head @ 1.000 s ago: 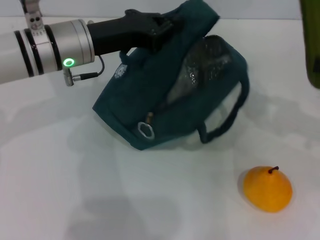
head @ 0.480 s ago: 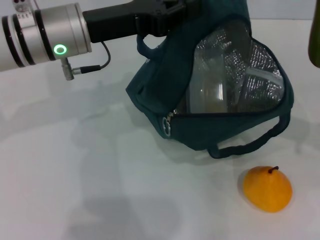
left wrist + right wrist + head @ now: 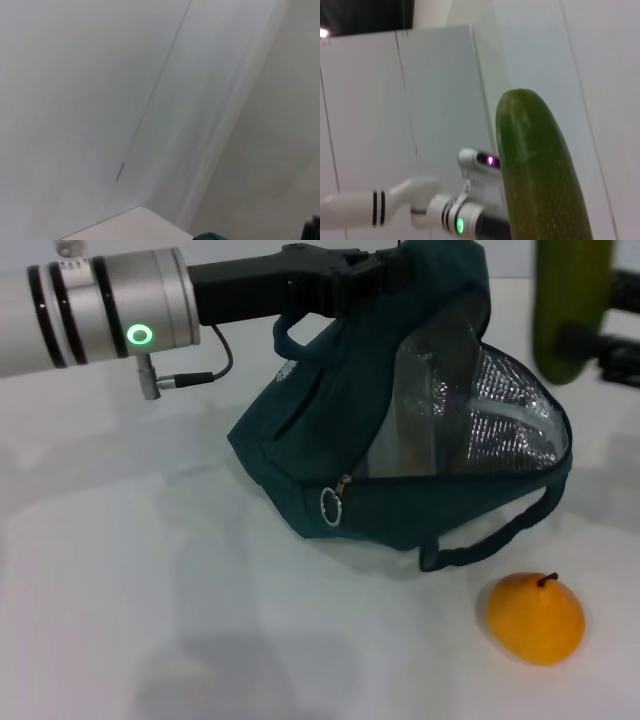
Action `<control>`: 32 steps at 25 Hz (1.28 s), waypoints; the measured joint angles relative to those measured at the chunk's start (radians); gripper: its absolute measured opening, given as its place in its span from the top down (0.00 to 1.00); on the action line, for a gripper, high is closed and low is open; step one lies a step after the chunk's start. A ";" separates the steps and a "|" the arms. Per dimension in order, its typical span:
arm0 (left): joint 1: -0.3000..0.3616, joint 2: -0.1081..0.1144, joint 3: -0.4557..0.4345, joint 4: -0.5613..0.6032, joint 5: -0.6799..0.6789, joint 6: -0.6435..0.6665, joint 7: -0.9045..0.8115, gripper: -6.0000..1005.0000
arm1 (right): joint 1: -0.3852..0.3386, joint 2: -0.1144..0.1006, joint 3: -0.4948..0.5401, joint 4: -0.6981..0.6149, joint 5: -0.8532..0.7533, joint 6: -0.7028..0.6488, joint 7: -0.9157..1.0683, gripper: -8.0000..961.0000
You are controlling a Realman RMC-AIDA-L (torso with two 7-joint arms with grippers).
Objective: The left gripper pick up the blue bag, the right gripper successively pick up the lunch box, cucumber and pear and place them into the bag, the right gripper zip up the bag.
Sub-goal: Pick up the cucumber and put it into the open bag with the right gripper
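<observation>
**Cucumber on its way in, pear and zip to come**

Blue bag resting on the white table, held up by its top edge, mouth gaping toward the right, silvery lining showing. Something pale and boxy visible through the opening, probably the lunch box, though not sharp enough to swear to. Zipper ring dangling at the near corner, zip fully undone. One loop handle sagging below the mouth.

Clamped on the bag's upper fabric: left gripper, reaching in from the left, jaws closed on the cloth.

Right of the bag's mouth and above it: cucumber, upright, gripped by the right gripper just behind it. Not yet inside the bag.

Well below both grippers, near the front of the table: pear, untouched, stem up.

By this reading, about halfway: bag held, box apparently in, cucumber in transit. Remaining: drop the cucumber, fetch the pear, close the zip.
</observation>
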 joint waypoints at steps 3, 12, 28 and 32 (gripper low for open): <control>-0.002 -0.001 0.022 0.000 0.000 -0.032 0.001 0.95 | 0.019 0.002 -0.079 0.054 -0.029 0.068 -0.041 0.36; -0.017 -0.001 0.045 -0.014 -0.001 -0.091 0.015 0.95 | 0.015 0.007 -0.200 0.124 -0.025 0.243 -0.171 0.36; -0.070 0.000 0.040 -0.090 -0.011 -0.142 0.062 0.95 | 0.046 0.011 -0.203 0.234 0.046 0.301 -0.266 0.33; -0.069 -0.001 0.039 -0.090 -0.013 -0.188 0.078 0.95 | 0.064 0.011 -0.205 0.264 0.049 0.316 -0.265 0.31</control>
